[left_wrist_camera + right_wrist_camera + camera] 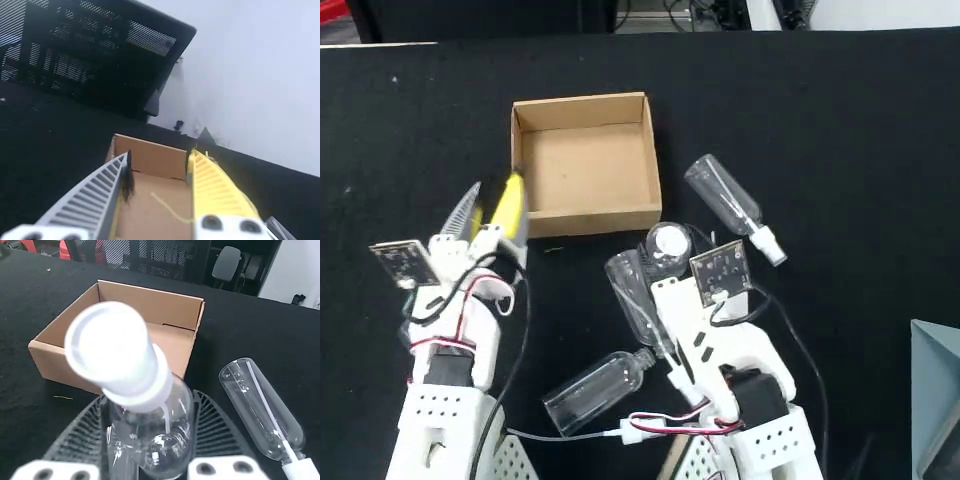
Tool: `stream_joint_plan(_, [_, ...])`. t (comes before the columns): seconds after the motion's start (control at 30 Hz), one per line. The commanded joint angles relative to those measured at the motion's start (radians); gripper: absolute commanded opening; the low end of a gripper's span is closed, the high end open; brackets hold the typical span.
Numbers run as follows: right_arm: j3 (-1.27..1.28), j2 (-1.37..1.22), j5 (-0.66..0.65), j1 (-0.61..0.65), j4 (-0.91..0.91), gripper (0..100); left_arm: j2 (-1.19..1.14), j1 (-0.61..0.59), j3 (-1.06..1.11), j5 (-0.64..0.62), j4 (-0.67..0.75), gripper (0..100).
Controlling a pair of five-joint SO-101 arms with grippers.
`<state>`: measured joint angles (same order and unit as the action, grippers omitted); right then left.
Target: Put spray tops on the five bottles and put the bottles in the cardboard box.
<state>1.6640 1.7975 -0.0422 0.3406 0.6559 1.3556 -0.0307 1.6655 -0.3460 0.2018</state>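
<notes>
Clear spray-topped bottle (pixel 112 347) sits clamped in our right gripper (pixel 150 407).
Our left gripper (pixel 495 190) hangs spread at the cardboard box (pixel 585 100) wall.

White arms (pixel 445 400) — left tool (pixel 159 154) yellow-grey, right tool (pixel 149 396) black.

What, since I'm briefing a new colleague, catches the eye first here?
The right tool grips a clear plastic bottle with a white spray top, cap up, near the open brown cardboard box. The left tool, one finger yellow and one grey, hangs open at the box's left wall.
</notes>
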Motion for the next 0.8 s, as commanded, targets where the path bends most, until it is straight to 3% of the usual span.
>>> stream_joint_plan(0.0, [-0.018, 0.101, -0.003, -0.026, 0.005, 6.8, 0.017, -0.090, -0.004, -0.002, 0.023, 18])
stream_joint_plan(0.47, [0.002, 0.101, -0.005, -0.026, 0.006, 6.8, 0.015, -0.295, 0.044, -0.002, 0.017, 18])
stream_joint_plan(0.77, [-0.048, 0.099, -0.011, -0.026, 0.071, 6.8, 0.015, -0.315, 0.044, 0.000, -0.051, 18])
